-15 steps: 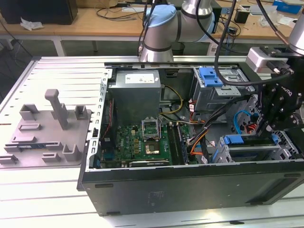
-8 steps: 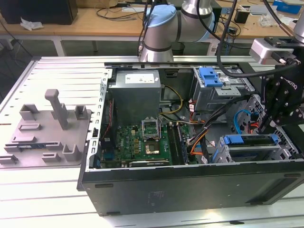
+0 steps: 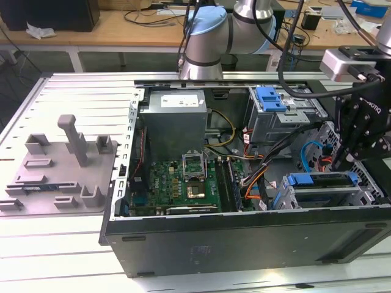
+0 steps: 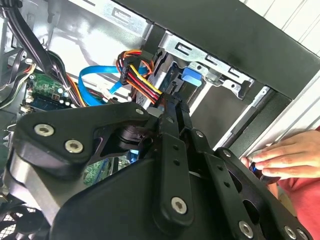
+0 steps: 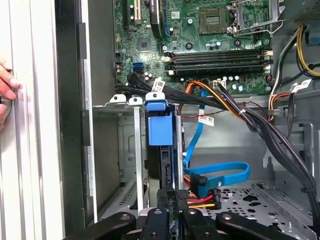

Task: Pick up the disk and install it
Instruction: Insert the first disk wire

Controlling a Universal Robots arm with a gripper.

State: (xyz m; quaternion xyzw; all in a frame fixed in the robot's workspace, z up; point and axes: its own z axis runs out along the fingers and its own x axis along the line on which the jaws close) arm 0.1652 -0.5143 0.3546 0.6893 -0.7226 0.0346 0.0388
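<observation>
The disk (image 3: 321, 179) sits edge-up in the drive cage at the front right of the open computer case, its blue carrier rail along the top. In the first wrist view the disk (image 5: 160, 127) appears as a blue block standing in the metal bay. My gripper (image 3: 338, 163) hangs right over that cage. In both wrist views its black fingers (image 5: 168, 165) lie close together in a shut state, and their tips reach the carrier's near end. The second wrist view has the gripper (image 4: 175, 102) pointing at the blue carrier (image 4: 190, 75). Most of the disk's body is hidden inside the bay.
Orange, red and black cable bundles (image 5: 225, 100) and a blue data cable (image 5: 220, 172) run beside the bay. A person's hand (image 4: 285, 157) is out beyond the case edge. A second blue-latched cage (image 3: 272, 101) stands further back. The grey moulded fixture (image 3: 61, 165) lies on the exterior view's left.
</observation>
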